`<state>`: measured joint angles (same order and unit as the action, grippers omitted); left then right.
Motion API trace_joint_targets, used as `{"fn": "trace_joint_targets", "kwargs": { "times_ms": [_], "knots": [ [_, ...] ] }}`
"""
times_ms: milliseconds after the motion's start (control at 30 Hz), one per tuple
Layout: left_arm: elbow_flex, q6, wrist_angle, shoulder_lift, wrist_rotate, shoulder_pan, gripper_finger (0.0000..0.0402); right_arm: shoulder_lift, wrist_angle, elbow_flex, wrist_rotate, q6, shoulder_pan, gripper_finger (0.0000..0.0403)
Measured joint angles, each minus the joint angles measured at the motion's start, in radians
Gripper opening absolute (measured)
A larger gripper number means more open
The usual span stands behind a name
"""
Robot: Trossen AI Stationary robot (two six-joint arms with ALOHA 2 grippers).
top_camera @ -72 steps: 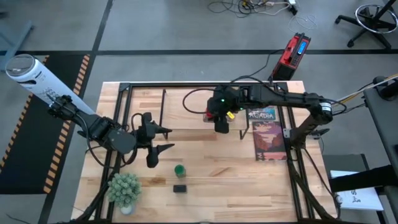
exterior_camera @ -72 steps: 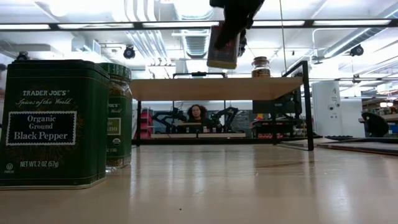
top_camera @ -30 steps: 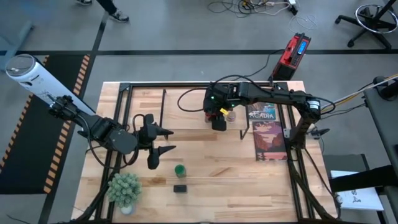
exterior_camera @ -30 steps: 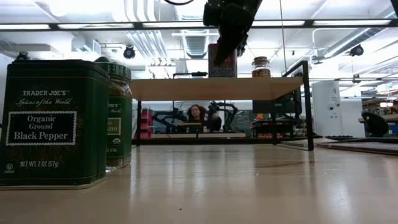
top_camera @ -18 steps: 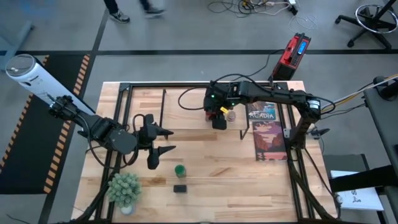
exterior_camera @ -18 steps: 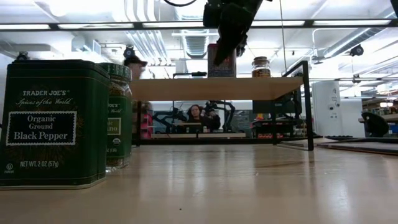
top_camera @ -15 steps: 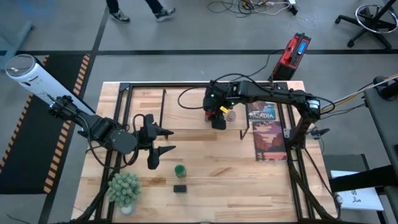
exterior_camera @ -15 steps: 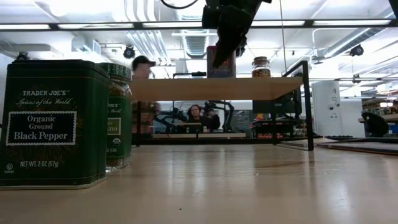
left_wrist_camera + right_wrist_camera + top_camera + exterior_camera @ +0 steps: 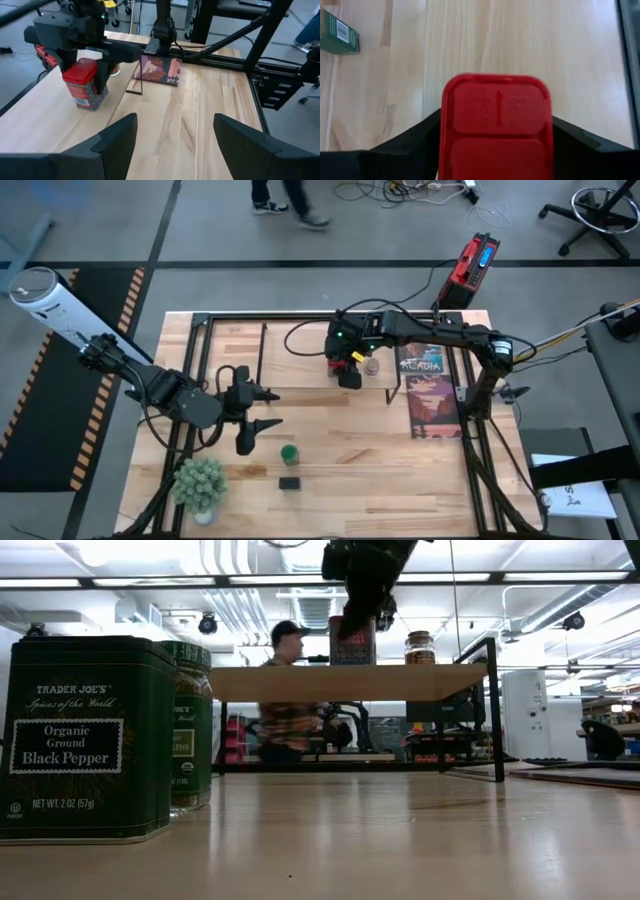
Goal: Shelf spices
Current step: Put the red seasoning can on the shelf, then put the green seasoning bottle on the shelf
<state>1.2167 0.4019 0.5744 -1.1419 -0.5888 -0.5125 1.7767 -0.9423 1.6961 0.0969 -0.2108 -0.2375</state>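
Observation:
The red square tin point(image 9: 85, 90) stands upright on the shelf's light-wood board point(image 9: 340, 682), its base on the wood. My right gripper point(image 9: 85, 65) hangs over it, open, one finger on each side of its red lid point(image 9: 496, 125). A round tan jar point(image 9: 419, 647) stands on the board just to the right. The green-capped jar point(image 9: 289, 452) and the dark square tin point(image 9: 289, 482) stand on the table near its front edge. My left gripper point(image 9: 268, 405) hovers open left of centre, holding nothing.
A small potted plant point(image 9: 200, 483) stands at the front left. A flat picture box point(image 9: 432, 395) lies on the right, beside the shelf's thin black leg point(image 9: 141, 85). The black frame point(image 9: 478, 395) rings the table. A person point(image 9: 285, 700) walks past behind.
The red tin hung tilted above the shelf a couple of seconds ago. For the last second it has stood upright on the board, and my right gripper has kept its place over it. A person has walked across behind the table.

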Motion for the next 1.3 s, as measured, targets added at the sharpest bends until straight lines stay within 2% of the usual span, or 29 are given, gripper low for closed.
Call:
{"fn": "trace_joint_targets", "kwargs": {
  "times_ms": [267,400,567,700,833,1067,1300],
  "knots": [
    [0.000,-0.034,0.014,0.000,0.002,0.000,0.0251,-0.032,-0.056,0.190,-0.002,-0.010,0.001,0.0279],
    [0.000,-0.058,0.028,-0.012,0.071,0.000,0.0249,-0.035,-0.159,0.348,-0.003,-0.010,0.027,0.0270],
    [0.000,-0.096,0.037,-0.072,0.177,-0.003,0.0249,-0.036,-0.251,0.502,0.040,-0.043,0.138,0.0253],
    [0.000,-0.117,0.063,-0.132,0.230,-0.004,0.0249,-0.036,-0.274,0.570,0.042,-0.051,0.282,0.0239],
    [0.000,-0.124,0.097,-0.192,0.275,-0.004,0.0249,-0.036,-0.275,0.575,0.026,-0.044,0.439,0.0227],
    [0.013,-0.119,0.132,-0.264,0.373,-0.004,0.0249,-0.028,-0.271,0.505,-0.128,0.067,0.654,0.0216],
    [0.208,-0.105,0.316,-0.405,0.367,0.005,0.0249,-0.028,-0.184,0.308,-0.260,0.224,0.766,0.0219]
  ]
}}
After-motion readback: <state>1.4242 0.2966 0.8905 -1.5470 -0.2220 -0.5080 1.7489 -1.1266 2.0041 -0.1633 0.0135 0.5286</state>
